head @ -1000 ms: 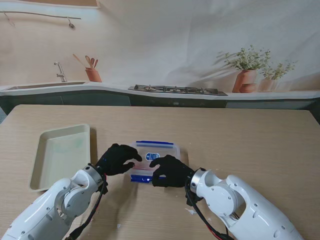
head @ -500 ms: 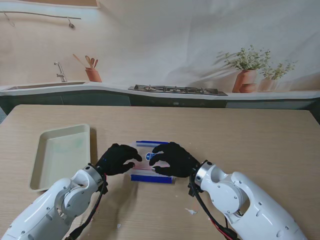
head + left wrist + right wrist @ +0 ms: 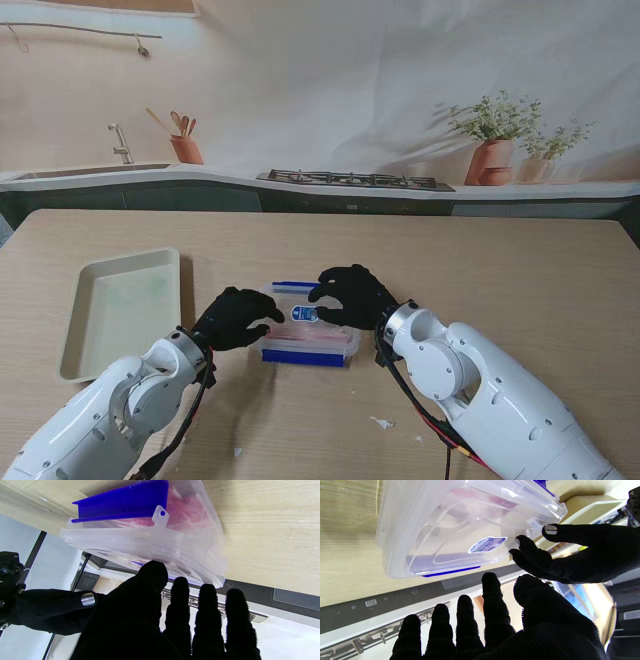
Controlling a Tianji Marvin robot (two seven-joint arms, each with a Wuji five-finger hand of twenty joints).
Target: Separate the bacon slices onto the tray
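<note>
Wooden table (image 3: 480, 270) carries every item in the work area. At its left side lies the cream tray (image 3: 122, 305), open side up; it appears to hold nothing yet and serves as the destination for the slices. It sits close beside the left hand and well apart from the right.

Between the two hands stands the clear plastic container (image 3: 312, 335) with blue latches. The near latch (image 3: 122, 503) appears swung out from the wall. The lid (image 3: 460, 530) is on the box, so the opening step is judged unfinished.

Bacon slices (image 3: 190, 512) lie inside the container, visible as pink layers through the wall. None is on the tray.

Left hand (image 3: 235, 318) rests at the left end of the container, fingers curled loosely toward the rim with nothing gripped; in the right wrist view its fingertips (image 3: 520, 545) touch or nearly touch the lid corner, probably bracing the box.

Right hand (image 3: 350, 295) hovers over the far right part of the lid, fingers spread, holding nothing. The container lies directly beneath its fingertips; contact cannot be confirmed.
</note>
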